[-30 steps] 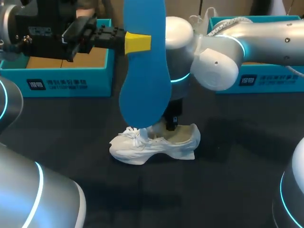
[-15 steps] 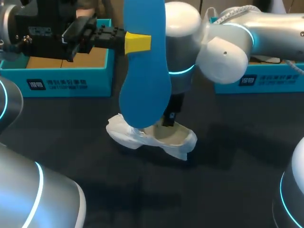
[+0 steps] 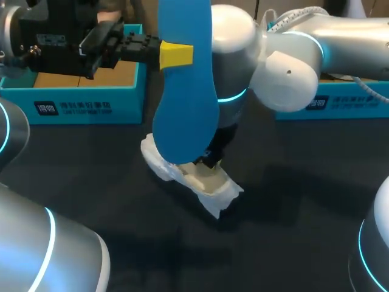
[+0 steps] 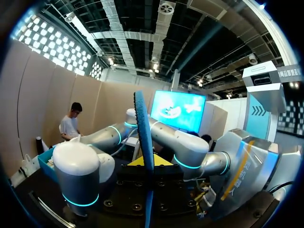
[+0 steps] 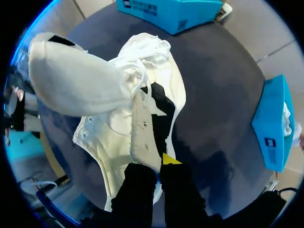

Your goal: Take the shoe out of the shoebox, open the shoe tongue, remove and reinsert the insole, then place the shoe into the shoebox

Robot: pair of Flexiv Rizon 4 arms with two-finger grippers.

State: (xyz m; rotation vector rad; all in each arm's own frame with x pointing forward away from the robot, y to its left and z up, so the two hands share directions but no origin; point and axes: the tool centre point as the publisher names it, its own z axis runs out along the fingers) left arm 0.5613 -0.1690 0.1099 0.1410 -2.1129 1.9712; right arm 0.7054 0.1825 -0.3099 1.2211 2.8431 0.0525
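Note:
My left gripper is high over the table's middle, shut on a blue insole that hangs upright with its lower end well above the shoe. In the left wrist view the insole stands edge-on between the fingers of that gripper. The white shoe is held up off the black table, partly hidden behind the insole. My right gripper reaches down onto it. In the right wrist view this gripper is shut on the shoe's upper edge by the lace holes, and the padded tongue is folded out.
A teal shoebox stands at the back left and another teal box at the back right; both also show in the right wrist view, one ahead of the shoe and the other off to its right. My right arm's elbow hangs over the table's back middle.
The right arm has lifted the shoe and swung it around in the air: its toe went toward the back left and its heel toward the front. The left gripper and insole have kept still.

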